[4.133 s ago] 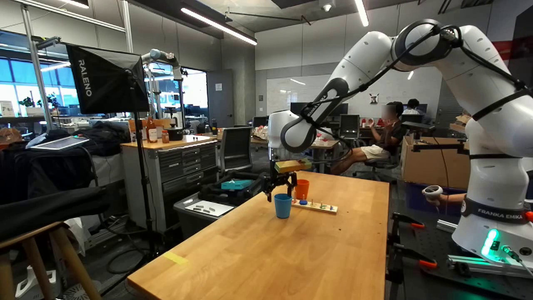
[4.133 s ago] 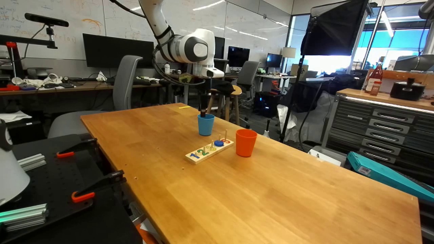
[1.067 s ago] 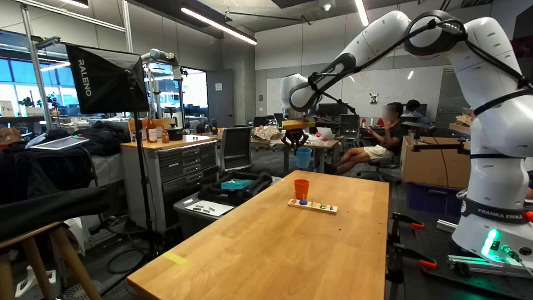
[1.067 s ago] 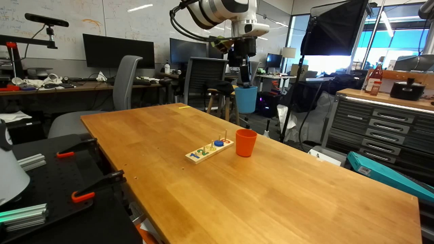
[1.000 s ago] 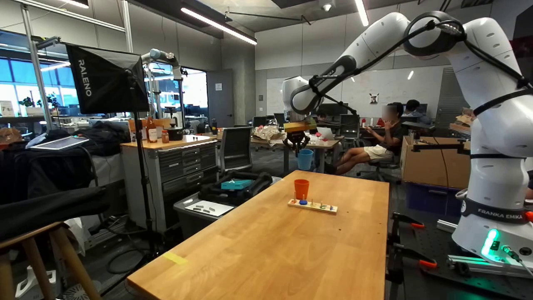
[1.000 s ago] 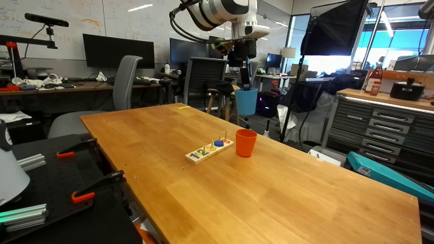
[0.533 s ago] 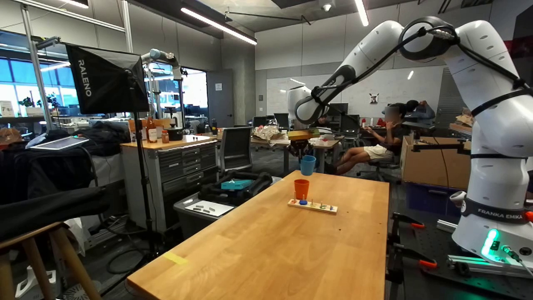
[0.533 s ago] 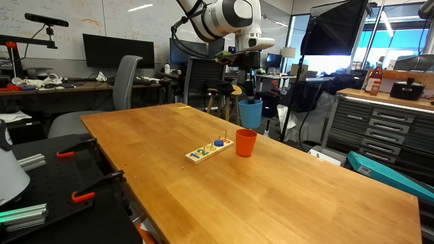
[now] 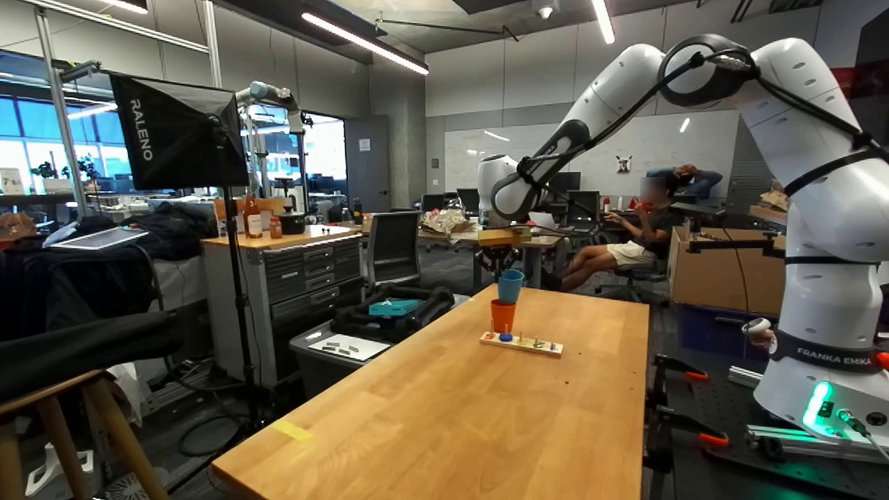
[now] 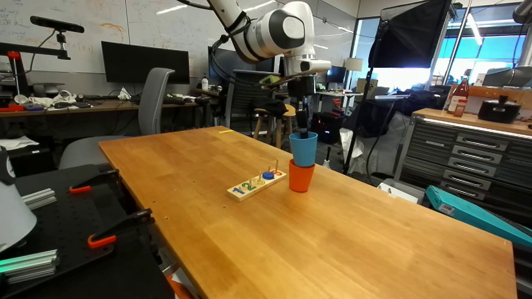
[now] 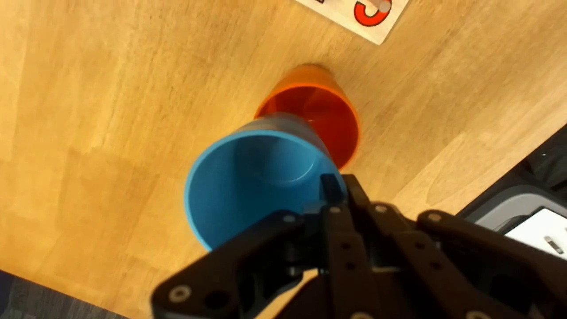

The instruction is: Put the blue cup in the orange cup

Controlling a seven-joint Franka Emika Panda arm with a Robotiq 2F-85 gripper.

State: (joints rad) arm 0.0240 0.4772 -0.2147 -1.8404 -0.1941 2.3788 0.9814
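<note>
The blue cup (image 10: 304, 150) hangs upright just above the orange cup (image 10: 301, 178), which stands on the table. In both exterior views the blue base overlaps the orange rim; whether they touch I cannot tell. Seen from the wrist, the blue cup (image 11: 248, 186) covers part of the orange cup's mouth (image 11: 332, 124), whose far side stays visible. My gripper (image 11: 343, 190) is shut on the blue cup's wall, one finger inside and one outside. In an exterior view the gripper (image 9: 501, 267) sits at the blue cup's rim (image 9: 511, 276).
A flat wooden peg board (image 10: 257, 185) with coloured numbers and a blue ring lies beside the orange cup. The table's edge (image 10: 332, 166) runs close behind that cup. Grey bins (image 9: 347, 351) stand off that side, below table height.
The blue cup, lifted off the table earlier, has been carried to the orange cup. Over the last second my gripper has lowered it until its base overlaps the orange rim in view.
</note>
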